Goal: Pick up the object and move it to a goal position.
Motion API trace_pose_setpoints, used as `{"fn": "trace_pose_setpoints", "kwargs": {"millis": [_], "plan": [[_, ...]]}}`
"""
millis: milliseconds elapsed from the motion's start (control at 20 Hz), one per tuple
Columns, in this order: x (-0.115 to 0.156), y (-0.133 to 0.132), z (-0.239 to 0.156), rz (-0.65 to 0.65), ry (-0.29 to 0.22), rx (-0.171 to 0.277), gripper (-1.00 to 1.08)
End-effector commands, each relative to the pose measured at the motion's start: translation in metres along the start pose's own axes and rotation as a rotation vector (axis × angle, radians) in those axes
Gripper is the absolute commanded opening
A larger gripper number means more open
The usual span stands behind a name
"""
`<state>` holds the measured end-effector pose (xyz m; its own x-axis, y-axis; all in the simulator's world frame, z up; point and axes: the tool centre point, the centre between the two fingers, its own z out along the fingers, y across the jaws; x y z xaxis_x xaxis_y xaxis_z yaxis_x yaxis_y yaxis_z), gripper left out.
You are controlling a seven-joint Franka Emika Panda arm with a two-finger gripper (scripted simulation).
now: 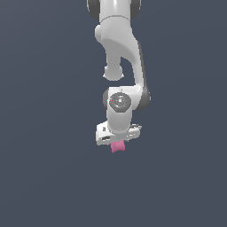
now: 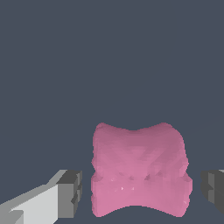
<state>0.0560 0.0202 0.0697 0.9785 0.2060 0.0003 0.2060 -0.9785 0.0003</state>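
Plain grey surface; my arm (image 1: 119, 66) hangs vertically, gripper (image 1: 117, 142) down. Its fingers (image 2: 70, 192) stand open either side of the pink block (image 2: 140, 173), gaps visible, not touching.

Under me the floor (image 1: 44, 177) is one flat slate-blue surface, unmarked, filling both views edge to edge. The pink block (image 1: 117, 146) is the only item near it; it shows just below my wrist in the exterior view. Whether it rests on the floor or hangs above it, I cannot tell.
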Motion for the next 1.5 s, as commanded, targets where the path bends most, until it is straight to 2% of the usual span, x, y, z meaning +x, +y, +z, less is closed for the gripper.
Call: {"fn": "trace_pose_setpoints", "kwargs": {"millis": [0, 400, 450, 1100, 1450], "plan": [[-0.001, 0.000, 0.014, -0.001, -0.001, 0.000, 1.00], [0.001, 0.000, 0.030, -0.001, 0.000, 0.000, 1.00], [0.001, 0.000, 0.030, -0.001, 0.000, 0.000, -1.00], [0.000, 0.000, 0.027, -0.001, 0.000, 0.000, -1.00], [-0.004, -0.002, 0.003, -0.001, 0.000, 0.000, -1.00]]}}
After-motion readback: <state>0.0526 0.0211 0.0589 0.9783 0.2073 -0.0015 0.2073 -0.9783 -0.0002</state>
